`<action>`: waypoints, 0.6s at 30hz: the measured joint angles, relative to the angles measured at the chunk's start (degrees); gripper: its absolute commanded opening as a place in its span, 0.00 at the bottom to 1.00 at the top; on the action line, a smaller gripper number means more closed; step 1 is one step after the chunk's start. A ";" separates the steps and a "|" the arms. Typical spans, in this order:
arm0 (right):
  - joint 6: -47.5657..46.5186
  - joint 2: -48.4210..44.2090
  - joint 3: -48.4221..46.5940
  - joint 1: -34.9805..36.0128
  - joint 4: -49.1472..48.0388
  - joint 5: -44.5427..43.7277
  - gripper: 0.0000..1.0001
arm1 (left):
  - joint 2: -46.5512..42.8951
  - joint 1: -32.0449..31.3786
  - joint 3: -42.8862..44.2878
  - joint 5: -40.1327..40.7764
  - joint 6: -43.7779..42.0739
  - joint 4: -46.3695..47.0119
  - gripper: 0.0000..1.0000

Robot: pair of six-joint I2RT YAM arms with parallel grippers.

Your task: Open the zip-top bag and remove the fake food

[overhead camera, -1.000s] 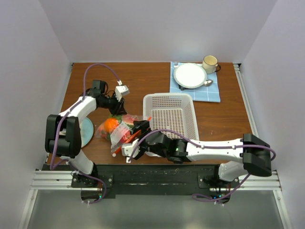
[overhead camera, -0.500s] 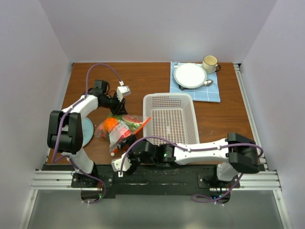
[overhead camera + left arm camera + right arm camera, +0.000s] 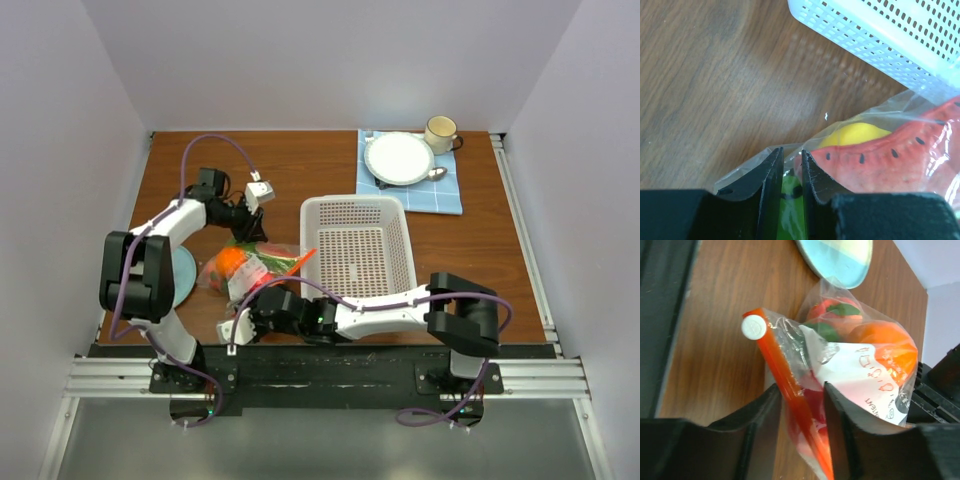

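The clear zip-top bag (image 3: 252,268) lies on the wooden table left of the basket. Its orange zip strip (image 3: 785,375) ends in a white slider (image 3: 754,327). The fake food is inside: an orange (image 3: 885,345), a watermelon slice (image 3: 890,155), a yellow lemon (image 3: 855,135) and green pieces. My left gripper (image 3: 247,232) (image 3: 792,160) is slightly open over the bag's far clear edge. At the bag's near end, my right gripper (image 3: 262,293) (image 3: 800,400) straddles the zip strip. Its jaws are half closed: one finger touches the strip, and a gap remains on the other side.
A white perforated basket (image 3: 360,245) stands just right of the bag. A pale blue plate (image 3: 185,275) lies to the bag's left. At the back right, a checked cloth (image 3: 445,195) holds a white plate (image 3: 400,158) and a mug (image 3: 440,132). The black front rail (image 3: 660,315) runs beside my right gripper.
My right arm swung left along the table's near edge to the bag's near end, and its jaws narrowed around the zip strip. The left gripper kept its place.
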State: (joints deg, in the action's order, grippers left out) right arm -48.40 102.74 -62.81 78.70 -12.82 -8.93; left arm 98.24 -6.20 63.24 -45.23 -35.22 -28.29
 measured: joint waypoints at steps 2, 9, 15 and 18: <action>0.28 0.13 -0.13 -0.50 -1.14 -0.57 0.12 | -0.79 0.00 -0.15 -0.02 -0.42 -0.48 0.28; 3.74 -0.04 -4.94 -5.05 -1.86 -0.22 0.00 | -5.09 1.03 -0.17 -0.04 -1.53 -1.36 0.69; 8.87 -0.94 -8.85 -13.42 -0.72 2.14 0.00 | -10.73 11.32 3.93 -5.03 -0.66 -2.01 1.00; 11.80 -1.27 -9.99 -17.75 -0.39 3.89 0.00 | -11.72 18.03 7.37 -9.60 -1.05 -3.26 1.00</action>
State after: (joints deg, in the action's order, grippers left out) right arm -36.60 101.47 -72.79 60.95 -13.21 -5.04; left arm 86.52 11.84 70.61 -54.83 -36.27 -31.55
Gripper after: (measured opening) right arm 0.015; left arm 0.996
